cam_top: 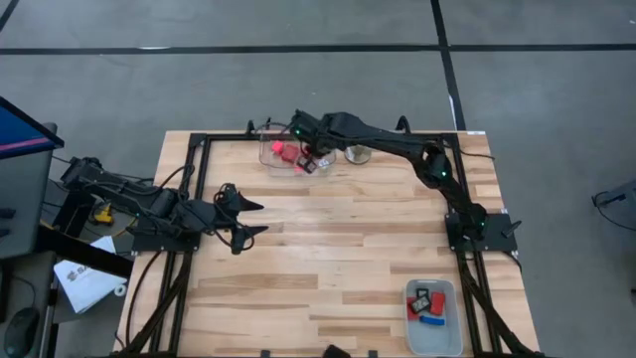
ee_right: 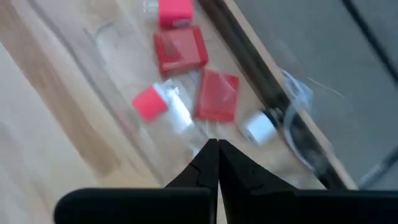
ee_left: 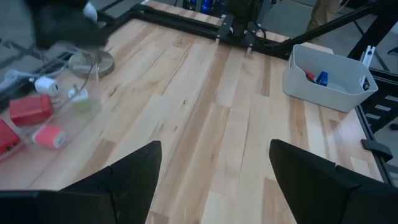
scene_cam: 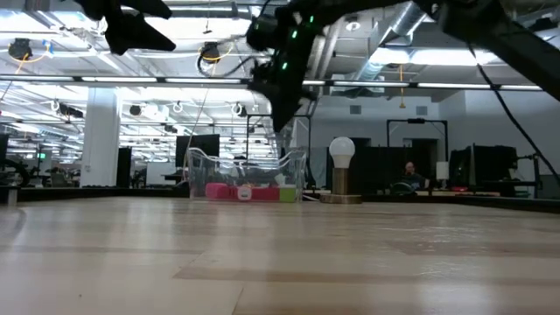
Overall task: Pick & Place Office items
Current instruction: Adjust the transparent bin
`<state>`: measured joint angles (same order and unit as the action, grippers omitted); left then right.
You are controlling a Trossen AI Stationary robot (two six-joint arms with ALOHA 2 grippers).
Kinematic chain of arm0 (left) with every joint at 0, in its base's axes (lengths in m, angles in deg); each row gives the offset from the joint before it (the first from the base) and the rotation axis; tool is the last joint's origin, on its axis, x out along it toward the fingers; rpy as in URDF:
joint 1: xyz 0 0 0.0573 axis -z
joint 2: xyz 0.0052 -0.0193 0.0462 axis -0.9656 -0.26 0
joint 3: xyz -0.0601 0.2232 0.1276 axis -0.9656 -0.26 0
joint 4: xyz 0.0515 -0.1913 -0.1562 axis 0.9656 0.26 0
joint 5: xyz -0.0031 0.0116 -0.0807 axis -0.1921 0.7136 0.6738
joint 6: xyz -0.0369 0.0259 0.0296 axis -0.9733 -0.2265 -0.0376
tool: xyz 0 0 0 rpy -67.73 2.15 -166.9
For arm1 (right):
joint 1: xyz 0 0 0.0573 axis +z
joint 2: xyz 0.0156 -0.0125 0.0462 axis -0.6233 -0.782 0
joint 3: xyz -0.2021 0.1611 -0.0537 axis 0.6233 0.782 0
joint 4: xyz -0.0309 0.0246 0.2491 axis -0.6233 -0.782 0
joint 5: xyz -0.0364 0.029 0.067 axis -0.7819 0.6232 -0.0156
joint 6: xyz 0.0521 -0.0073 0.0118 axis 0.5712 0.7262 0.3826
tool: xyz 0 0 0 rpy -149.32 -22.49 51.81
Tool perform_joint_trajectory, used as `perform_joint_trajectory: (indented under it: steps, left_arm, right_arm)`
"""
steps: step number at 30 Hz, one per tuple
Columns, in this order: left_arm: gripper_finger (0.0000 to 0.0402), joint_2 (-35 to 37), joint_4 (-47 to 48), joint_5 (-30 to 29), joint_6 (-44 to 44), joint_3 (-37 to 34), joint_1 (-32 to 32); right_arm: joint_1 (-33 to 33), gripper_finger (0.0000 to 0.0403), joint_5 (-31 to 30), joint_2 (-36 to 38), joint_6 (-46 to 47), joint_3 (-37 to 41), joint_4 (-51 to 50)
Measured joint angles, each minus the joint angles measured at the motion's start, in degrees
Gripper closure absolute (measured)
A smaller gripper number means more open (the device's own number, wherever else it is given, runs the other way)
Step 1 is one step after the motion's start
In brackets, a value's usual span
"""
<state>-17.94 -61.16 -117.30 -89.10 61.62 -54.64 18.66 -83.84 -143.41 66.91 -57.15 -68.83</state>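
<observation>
Task partly complete — several office items [cam_top: 429, 305] are lying in the grey bin [cam_top: 433, 339] at 5 o'clock; the right gripper [cam_top: 310, 162], clenched with no visible catch, is hovering over the clear tray [cam_top: 266, 151] at 12 o'clock, where more are waiting.

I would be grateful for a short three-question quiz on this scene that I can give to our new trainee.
1. True or false: the right gripper is above the clear container at the table's far edge.
2. Which gripper has its fingers spread apart: A) left gripper, B) right gripper?
3. Fill in: the blue item lies in the ____ bin at the table's near right corner.

Key: 1. True; it hangs over the red and pink items there. 2. A; the right one is shut, and nothing shows between its tips. 3. Grey.
</observation>
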Motion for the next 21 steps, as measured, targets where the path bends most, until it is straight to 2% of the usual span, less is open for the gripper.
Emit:
perform_joint_trajectory:
  steps: [6,12,21]
  left_arm:
    - [0.0105,-0.01,1.19,0.66,-3.24,0.0,0.26]
    - [0.0105,-0.02,1.22,0.67,-4.84,0.0,1.92]
    - [0.0105,-0.02,1.36,-0.08,-5.87,0.0,3.99]
  right_arm:
    - [2.45,0.0403,-5.8,5.02,2.96,-0.12,-10.6]
    - [2.6,0.0403,-6.21,7.05,7.79,0.22,-17.78]
    - [0.25,0.0403,-5.92,6.68,7.97,12.84,-13.79]
